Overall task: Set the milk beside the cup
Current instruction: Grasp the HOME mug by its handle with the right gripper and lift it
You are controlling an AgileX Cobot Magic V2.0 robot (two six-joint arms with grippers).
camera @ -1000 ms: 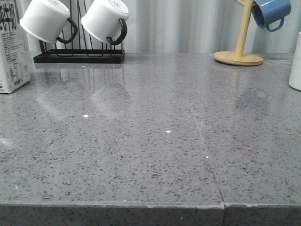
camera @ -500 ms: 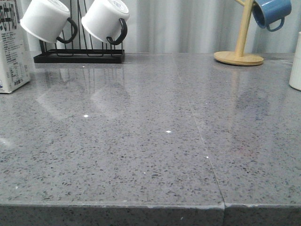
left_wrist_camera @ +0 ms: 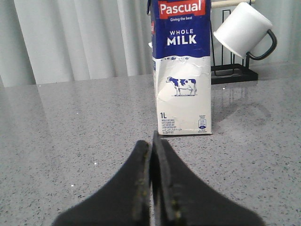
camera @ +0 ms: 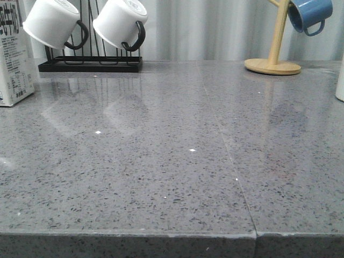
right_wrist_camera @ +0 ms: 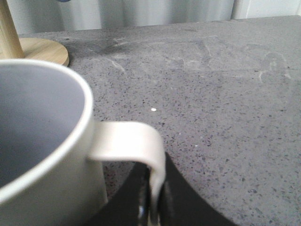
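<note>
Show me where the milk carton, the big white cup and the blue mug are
milk carton [left_wrist_camera: 181, 94], left wrist view, on the cow picture on its front face.
white cup [right_wrist_camera: 124, 141], right wrist view, on its handle.
blue mug [camera: 307, 12], front view, on its side wall.

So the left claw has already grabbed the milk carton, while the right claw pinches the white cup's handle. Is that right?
Not quite. In the left wrist view the left gripper is shut on nothing, and the milk carton stands apart, beyond its fingertips. The rest holds: the right wrist view shows the right gripper pinching the handle of the white cup.
</note>
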